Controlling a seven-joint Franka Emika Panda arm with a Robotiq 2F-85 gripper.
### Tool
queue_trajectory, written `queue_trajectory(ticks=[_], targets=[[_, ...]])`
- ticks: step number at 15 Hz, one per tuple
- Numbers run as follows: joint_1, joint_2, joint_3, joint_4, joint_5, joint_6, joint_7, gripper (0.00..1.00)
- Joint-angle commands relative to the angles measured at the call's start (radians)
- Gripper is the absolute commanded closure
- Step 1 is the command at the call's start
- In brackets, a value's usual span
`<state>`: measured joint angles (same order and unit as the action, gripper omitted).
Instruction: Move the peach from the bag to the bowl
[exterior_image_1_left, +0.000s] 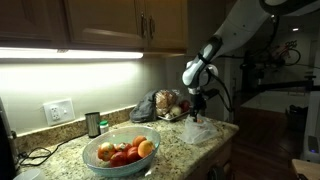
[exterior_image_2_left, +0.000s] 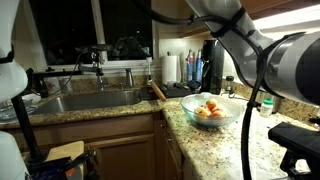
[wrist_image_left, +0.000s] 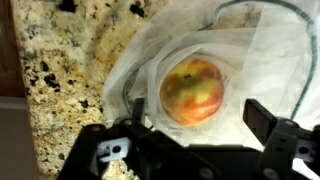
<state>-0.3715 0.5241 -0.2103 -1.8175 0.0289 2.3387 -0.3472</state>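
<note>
Black tool (wrist_image_left: 195, 125), jaws wide apart, hovers above a yellow-red peach (wrist_image_left: 192, 88) inside a thin whitish plastic bag (wrist_image_left: 140, 55) on the speckled granite tabletop (wrist_image_left: 60, 80).

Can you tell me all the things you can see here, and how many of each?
round peach: one, yellow and red, inside the bag
small see-through plastic film bag: one, whitish, on the counter under the gripper
wide shallow bowl: one, pale blue-green, on the counter, holding red and orange fruit
small dark cup: one, dark, by the wall behind the bowl
cloth-like sack: one, dark grey, at the back of the counter
speckled stone counter: one, beige-brown
wall socket: one, white, on the wall
metal sink: one, silvery, in the counter
robot arm: one, pale grey
gripper: one, black, open, over the bag
</note>
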Motion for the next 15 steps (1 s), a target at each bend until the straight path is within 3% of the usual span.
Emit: queue_trajectory(ticks=[1, 15], targets=[[-0.028, 0.022, 0.015, 0.035, -0.004, -0.018, -0.013, 0.00], [-0.041, 0.055, 0.018, 0.067, -0.001, -0.032, -0.011, 0.00]])
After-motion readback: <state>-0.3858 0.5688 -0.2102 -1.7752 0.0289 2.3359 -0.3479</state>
